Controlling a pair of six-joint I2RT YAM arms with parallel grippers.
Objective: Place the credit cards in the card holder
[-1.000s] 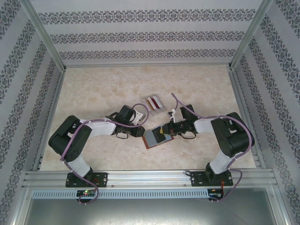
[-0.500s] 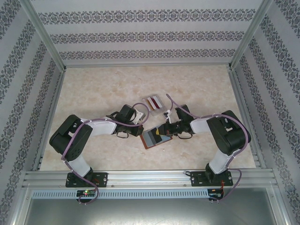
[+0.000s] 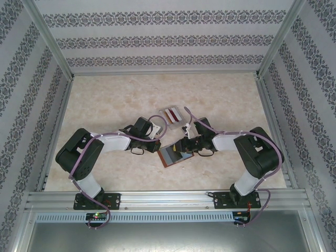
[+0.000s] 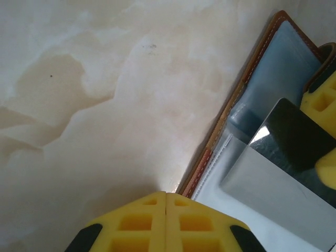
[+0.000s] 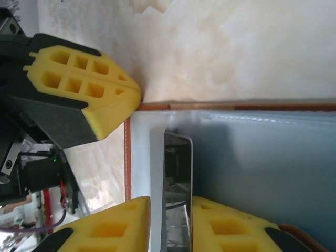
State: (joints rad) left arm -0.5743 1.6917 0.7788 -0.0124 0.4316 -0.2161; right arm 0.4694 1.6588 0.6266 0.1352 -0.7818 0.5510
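Since a second ago my right arm has slid in from 3 o'clock over the orange-brown leather-look folding card holder (image 3: 176, 154). My left pincer (image 4: 165, 223) has pressed together, and my right pincer (image 5: 170, 206) has begun to ease apart.

Nearest me, the holder lies open on the marbled tabletop (image 4: 94, 115), grey inside up. My shut left tips sit at its stitched edge, about 10 o'clock, pinning it there, I judge.

My right fingers flank a shiny grey plastic card (image 5: 177, 157) lying over the holder's clear sleeve. A sliver of gap shows on one side, so I judge this card is being let go.

Farther off at 12 o'clock, the clear plastic tray (image 3: 161, 111) holds dark red and white cards (image 3: 172, 114), yet to be fetched.
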